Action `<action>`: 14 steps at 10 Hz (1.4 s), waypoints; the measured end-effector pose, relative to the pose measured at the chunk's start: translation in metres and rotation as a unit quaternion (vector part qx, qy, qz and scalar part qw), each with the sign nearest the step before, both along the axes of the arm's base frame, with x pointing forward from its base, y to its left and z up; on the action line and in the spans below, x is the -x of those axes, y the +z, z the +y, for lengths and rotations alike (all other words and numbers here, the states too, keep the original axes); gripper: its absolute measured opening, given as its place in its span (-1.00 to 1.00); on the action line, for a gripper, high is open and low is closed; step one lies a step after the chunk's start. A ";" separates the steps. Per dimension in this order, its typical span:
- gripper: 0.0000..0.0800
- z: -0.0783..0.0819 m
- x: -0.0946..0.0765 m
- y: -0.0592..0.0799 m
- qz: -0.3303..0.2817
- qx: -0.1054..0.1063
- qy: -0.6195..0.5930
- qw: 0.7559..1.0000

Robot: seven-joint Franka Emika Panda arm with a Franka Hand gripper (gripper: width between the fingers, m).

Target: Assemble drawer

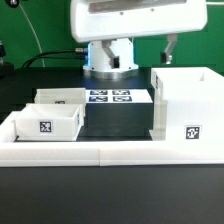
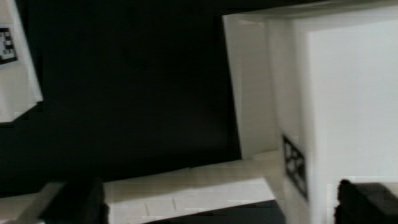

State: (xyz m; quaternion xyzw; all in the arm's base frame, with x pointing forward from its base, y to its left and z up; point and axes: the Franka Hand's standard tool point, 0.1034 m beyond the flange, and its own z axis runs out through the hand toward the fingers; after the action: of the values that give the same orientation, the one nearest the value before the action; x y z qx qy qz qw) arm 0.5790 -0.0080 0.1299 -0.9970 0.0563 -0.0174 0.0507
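The drawer's large white boxy shell [image 1: 186, 103] stands at the exterior view's right, open side up, with a tag on its front. Two small white trays lie at the left: one in front [image 1: 46, 121] with a tag, one behind it [image 1: 61, 97]. In the wrist view the shell [image 2: 338, 90] fills one side and the corner of a tray [image 2: 15, 60] shows at the other edge. My gripper [image 2: 210, 205] is open and empty, its dark fingertips [image 2: 47, 203] wide apart, one over the table and one over the shell, well above them.
The marker board [image 1: 111, 97] lies at the back in front of the robot's base [image 1: 108, 57]. Long low white border blocks [image 1: 110, 152] run along the front, and one shows in the wrist view [image 2: 178, 185]. The black table [image 1: 118, 118] lies between trays and shell.
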 end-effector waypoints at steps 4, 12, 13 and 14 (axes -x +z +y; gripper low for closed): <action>0.62 -0.011 0.002 -0.003 0.001 -0.003 -0.008 1.000; 0.62 -0.066 0.037 -0.059 0.016 0.021 -0.007 1.000; 0.62 -0.069 0.039 -0.065 0.018 0.022 -0.007 1.000; 0.62 -0.070 0.040 -0.068 0.020 0.023 -0.008 1.000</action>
State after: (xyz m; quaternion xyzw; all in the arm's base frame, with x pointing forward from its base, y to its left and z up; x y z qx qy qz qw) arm 0.5388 -0.0778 0.0617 -0.9975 0.0646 0.0010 0.0269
